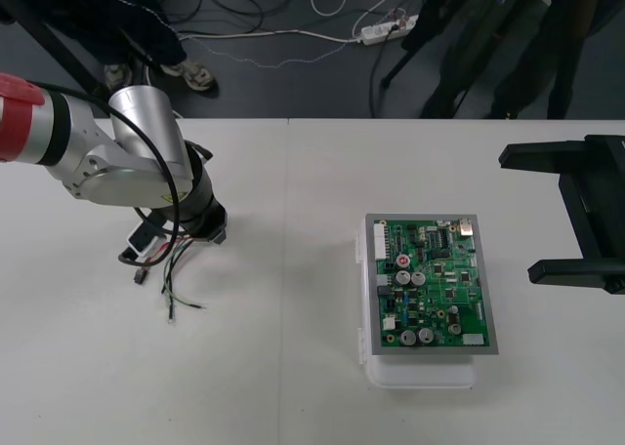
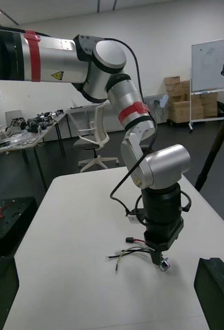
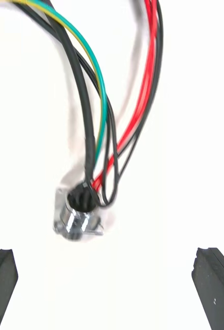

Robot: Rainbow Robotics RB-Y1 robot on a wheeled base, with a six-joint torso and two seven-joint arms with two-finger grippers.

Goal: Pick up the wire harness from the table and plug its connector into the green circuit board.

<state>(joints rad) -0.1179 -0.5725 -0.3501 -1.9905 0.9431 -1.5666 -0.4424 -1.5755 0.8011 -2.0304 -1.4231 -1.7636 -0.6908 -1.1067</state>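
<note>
The wire harness (image 1: 174,281) lies on the table at the left, its red, green and black wires (image 3: 99,103) fanned out. Its round metal socket (image 3: 77,220) rests on the table between and just ahead of my left gripper's (image 3: 106,260) wide-apart fingers; nothing is held. In the right wrist view the left gripper (image 2: 160,251) points straight down over the socket (image 2: 166,266), with the small black plug (image 2: 129,240) beside it. The green circuit board (image 1: 431,283) sits on its white base (image 1: 420,375) right of centre. My right gripper (image 1: 553,212) waits open at the right edge.
A wide stretch of bare table separates the harness from the board. The table's far edge (image 1: 312,120) borders dark floor with cables and a power strip.
</note>
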